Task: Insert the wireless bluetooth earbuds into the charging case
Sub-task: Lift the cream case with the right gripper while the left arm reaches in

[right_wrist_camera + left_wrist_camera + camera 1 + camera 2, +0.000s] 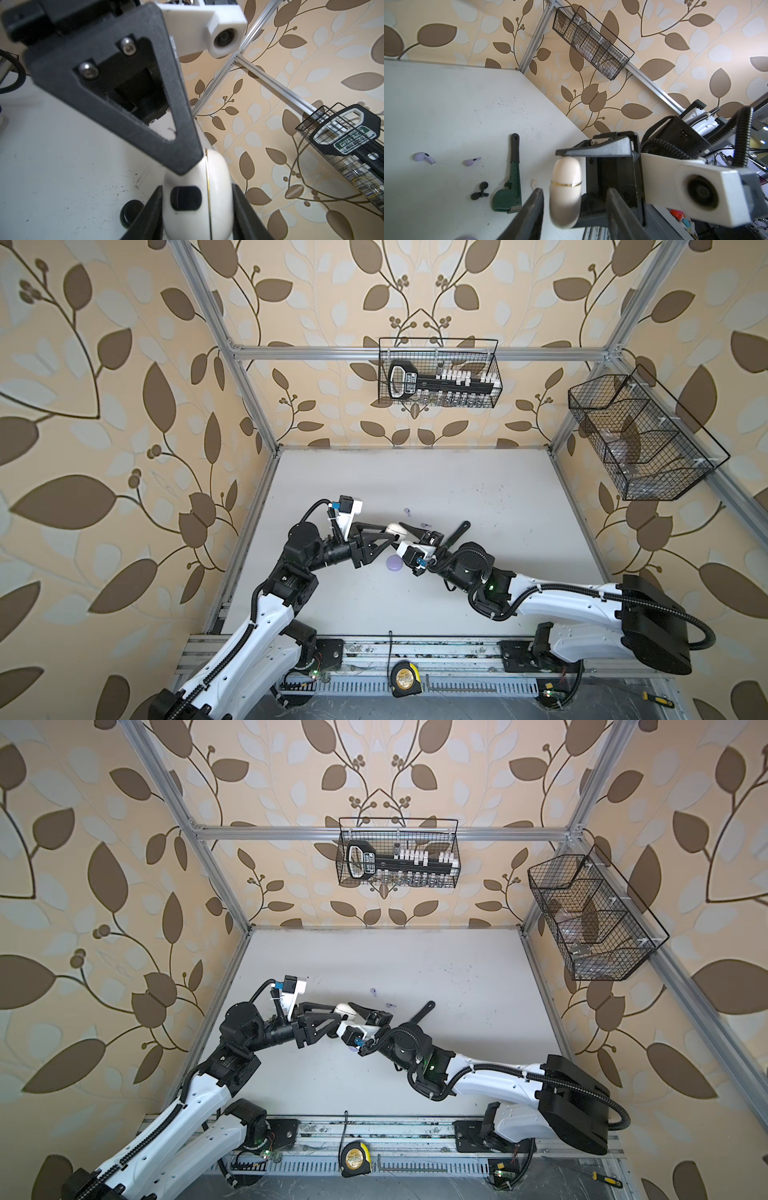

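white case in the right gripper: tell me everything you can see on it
The white charging case is a glossy, rounded plastic pebble with a thin gold seam and a dark oval patch on one half. Lid looks shut. The right gripper clamps it, one finger on each half, apparently clear of the table. The left gripper straddles it with gaps on both sides.

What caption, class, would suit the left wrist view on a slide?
Right pincer holds the closed white charging case inside the open left pincer; lilac earbuds, black earbuds and green wrench lie nearby.
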Controlling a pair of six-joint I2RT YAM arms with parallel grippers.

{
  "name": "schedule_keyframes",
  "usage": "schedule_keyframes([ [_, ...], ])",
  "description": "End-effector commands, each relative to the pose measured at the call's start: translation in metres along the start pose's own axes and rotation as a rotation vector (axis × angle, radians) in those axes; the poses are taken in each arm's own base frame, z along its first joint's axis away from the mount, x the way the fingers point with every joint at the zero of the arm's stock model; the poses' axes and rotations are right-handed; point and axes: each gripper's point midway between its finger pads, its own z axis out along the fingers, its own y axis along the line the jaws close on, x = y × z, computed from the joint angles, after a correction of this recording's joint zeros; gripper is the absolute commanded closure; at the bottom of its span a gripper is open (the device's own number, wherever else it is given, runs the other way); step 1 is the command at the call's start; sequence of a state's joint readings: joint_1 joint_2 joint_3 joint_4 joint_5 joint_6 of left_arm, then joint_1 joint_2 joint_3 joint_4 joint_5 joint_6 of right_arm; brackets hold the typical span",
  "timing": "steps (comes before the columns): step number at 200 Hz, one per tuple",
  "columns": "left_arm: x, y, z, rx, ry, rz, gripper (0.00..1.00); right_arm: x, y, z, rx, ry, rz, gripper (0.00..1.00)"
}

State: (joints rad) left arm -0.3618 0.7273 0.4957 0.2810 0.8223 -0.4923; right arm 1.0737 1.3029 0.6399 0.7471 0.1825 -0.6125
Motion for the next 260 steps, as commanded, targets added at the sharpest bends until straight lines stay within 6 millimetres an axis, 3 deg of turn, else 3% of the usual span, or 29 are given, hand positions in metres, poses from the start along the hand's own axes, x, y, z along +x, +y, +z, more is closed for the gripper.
schedule_keyframes([
  [1, -0.003, -0.011, 0.000, 0.040, -0.005, 0.061, 0.47, -0.024, -0.008, 0.001, 0.003, -0.066, -0.013, 0.86],
  [23, -0.002, -0.012, 0.001, 0.048, 0.001, 0.061, 0.48, -0.029, -0.004, -0.002, -0.025, -0.088, -0.010, 0.86],
  [50, 0.000, -0.014, 0.002, 0.059, 0.008, 0.063, 0.57, -0.031, -0.001, -0.003, -0.036, -0.099, -0.011, 0.85],
  [149, 0.003, -0.020, 0.002, 0.085, 0.018, 0.078, 0.60, -0.036, -0.005, 0.009, -0.016, -0.099, -0.034, 0.86],
  [231, 0.005, -0.019, 0.003, 0.083, 0.015, 0.087, 0.83, -0.042, 0.006, 0.004, -0.065, -0.125, -0.037, 0.85],
  [246, 0.005, -0.020, 0.002, 0.086, 0.009, 0.097, 0.88, -0.043, 0.007, 0.003, -0.069, -0.125, -0.038, 0.79],
  [260, 0.005, -0.019, 0.001, 0.085, -0.005, 0.123, 0.94, -0.042, 0.006, 0.001, -0.063, -0.123, -0.027, 0.65],
])
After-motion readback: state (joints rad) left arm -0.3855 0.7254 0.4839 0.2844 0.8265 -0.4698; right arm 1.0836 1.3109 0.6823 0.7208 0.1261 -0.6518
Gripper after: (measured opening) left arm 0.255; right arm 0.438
